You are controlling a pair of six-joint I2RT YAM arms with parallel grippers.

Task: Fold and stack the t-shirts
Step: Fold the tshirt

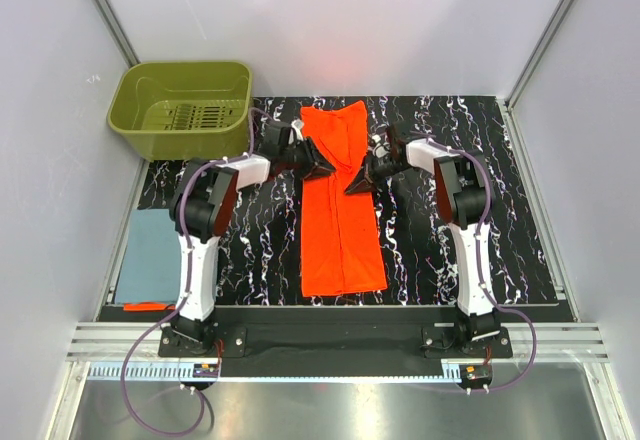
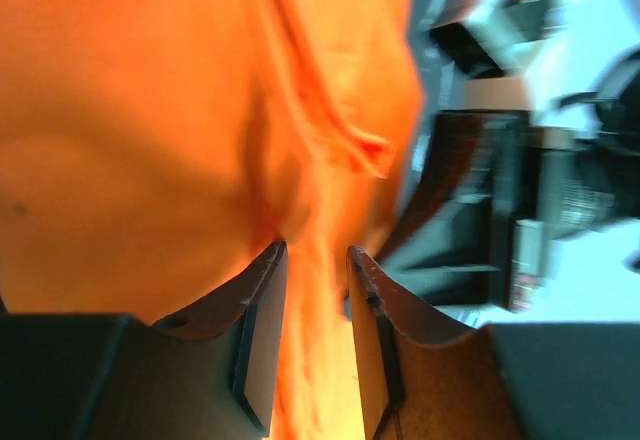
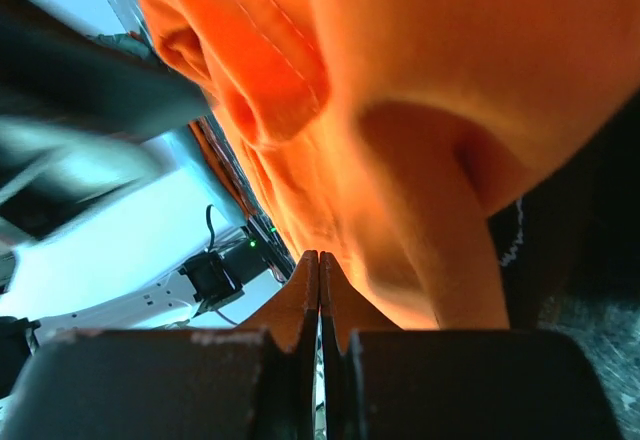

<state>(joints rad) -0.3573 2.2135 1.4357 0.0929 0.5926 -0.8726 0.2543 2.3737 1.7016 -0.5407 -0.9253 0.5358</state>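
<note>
At the left hand [image 2: 315,258]: released. The fingers stand parted with a clear gap, and orange cloth lies just past the tips with none seen clamped.
At the right hand [image 3: 319,258]: clenched. The fingers press flat together, the tips meet the cloth, and no cloth shows between them.
Hand positions: both hands are over the far half of the orange t-shirt [image 1: 340,240], their fingertips close together near its middle line, facing each other across it.
Orange t-shirt: lies flat at the centre of the bench [image 1: 500,210], its sides folded in to make a narrow strip.
Long axis: runs from the arm bases toward the far edge, crosswise to the line joining the two hands.
Bearing from hands: the far end lies just beyond them. The longer part and the near hem lie back toward the bases.
Nearer arm: neither, as the strip sits midway between them.
Blue-grey t-shirt [image 1: 150,250]: a folded rectangle at the near left, well apart from the strip and nearer the left arm.
Basket [image 1: 130,110]: at the far left corner.
Step in hand (judged): the lengthwise fold is done. A fold across the long axis comes next, each hand taking one corner of the same end.
</note>
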